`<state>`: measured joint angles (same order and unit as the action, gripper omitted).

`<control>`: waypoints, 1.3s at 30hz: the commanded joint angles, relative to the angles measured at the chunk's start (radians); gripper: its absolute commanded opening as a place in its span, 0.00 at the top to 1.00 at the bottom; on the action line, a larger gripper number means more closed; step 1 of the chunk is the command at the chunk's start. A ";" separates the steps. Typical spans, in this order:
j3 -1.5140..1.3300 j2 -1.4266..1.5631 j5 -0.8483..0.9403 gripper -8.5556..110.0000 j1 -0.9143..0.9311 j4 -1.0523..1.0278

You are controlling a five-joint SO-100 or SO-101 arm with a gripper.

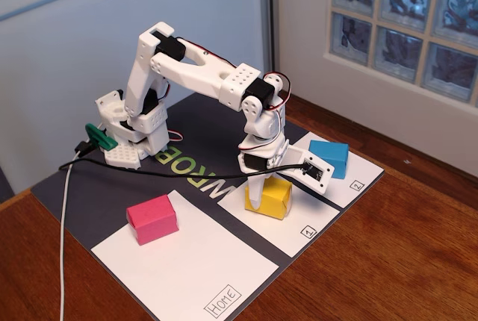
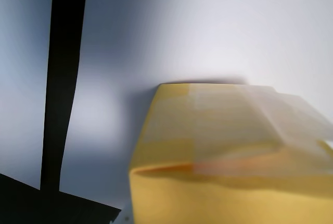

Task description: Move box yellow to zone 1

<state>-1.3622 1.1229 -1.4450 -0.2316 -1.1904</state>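
The yellow box (image 1: 275,198) stands on the white sheet marked 1 (image 1: 317,213), at its far left end. My gripper (image 1: 263,195) points down over it. One white finger (image 1: 255,190) lies against the box's left face; the other finger is hidden behind the box. The jaws look shut on the box. In the wrist view the yellow box (image 2: 218,182) fills the lower right, blurred, with the white sheet (image 2: 182,36) under it.
A blue box (image 1: 329,158) sits on the sheet marked 2 (image 1: 360,175) to the right. A pink box (image 1: 152,219) sits on the Home sheet (image 1: 202,269) at the front left. A black cable (image 1: 172,172) runs across the dark mat (image 1: 202,131).
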 commanded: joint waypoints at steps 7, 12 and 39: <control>-0.002 0.052 -0.002 0.62 0.003 0.006; -0.002 0.055 0.000 0.56 0.005 0.008; -0.087 0.684 -0.012 0.72 0.009 -0.290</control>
<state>-1.3913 1.6398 -1.4818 -0.2638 -1.4220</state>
